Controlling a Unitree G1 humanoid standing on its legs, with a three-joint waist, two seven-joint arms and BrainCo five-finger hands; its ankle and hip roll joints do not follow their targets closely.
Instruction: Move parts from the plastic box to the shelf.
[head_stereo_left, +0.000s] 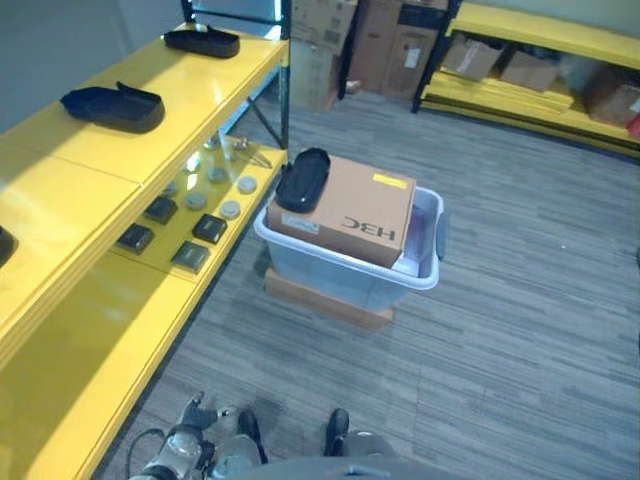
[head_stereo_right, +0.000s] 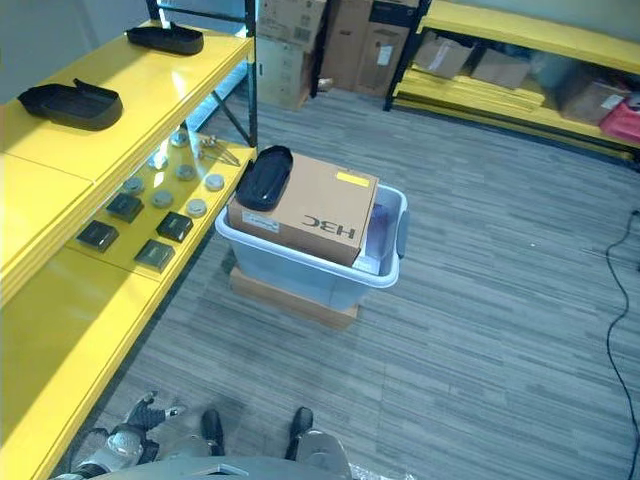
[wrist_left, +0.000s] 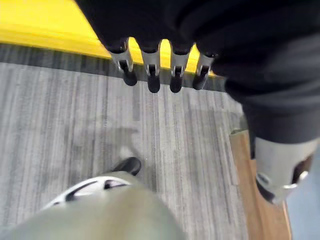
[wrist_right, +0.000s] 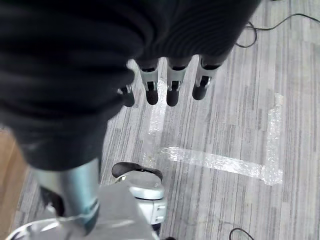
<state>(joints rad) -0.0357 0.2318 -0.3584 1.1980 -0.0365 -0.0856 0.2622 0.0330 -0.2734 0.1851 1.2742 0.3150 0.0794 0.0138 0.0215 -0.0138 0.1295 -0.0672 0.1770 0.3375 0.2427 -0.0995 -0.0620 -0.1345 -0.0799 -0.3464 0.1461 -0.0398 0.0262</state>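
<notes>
Both hands (wrist_left: 160, 70) (wrist_right: 170, 85) empty, fingers relaxed; glossy black part (head_stereo_left: 302, 180) on cardboard box (head_stereo_left: 350, 208).

A cardboard box (head_stereo_left: 345, 208) is sitting in the plastic box (head_stereo_left: 425, 275), and its top is carrying a few large dark letters, which are showing upside down. A small yellow label (head_stereo_left: 392, 181) is lying on its top by the far right corner, its print too small to read. Cartons (head_stereo_left: 400, 45) at the back are showing faint marks, also unreadable.
</notes>
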